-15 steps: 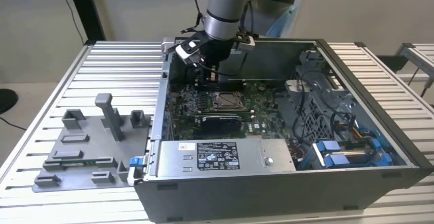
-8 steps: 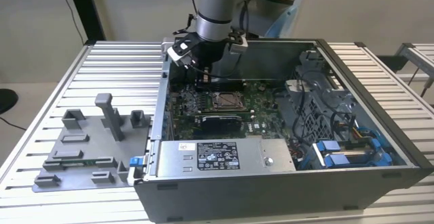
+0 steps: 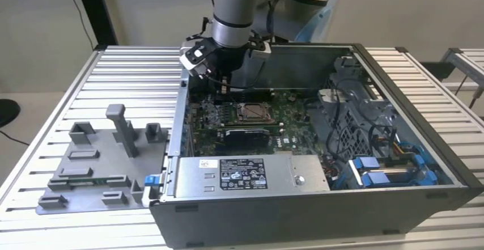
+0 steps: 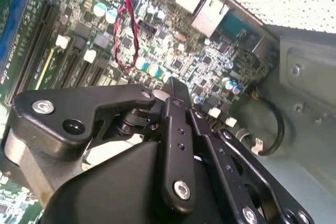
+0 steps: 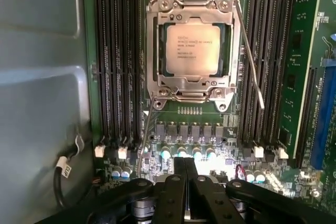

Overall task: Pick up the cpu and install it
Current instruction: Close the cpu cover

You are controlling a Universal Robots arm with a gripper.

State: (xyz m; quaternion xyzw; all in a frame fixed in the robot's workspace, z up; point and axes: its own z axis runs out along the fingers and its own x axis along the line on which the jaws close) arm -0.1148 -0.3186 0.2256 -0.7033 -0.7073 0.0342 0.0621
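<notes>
Already: cpu point(image 5: 192, 50) w/ print in socket point(image 5: 191, 3)

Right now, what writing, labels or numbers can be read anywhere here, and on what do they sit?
cpu: several printed lines on its metal top, too small to read.
silver box: black-and-white label and small white sticker, too small to read.
green board: tiny white markings, blurred.
</notes>
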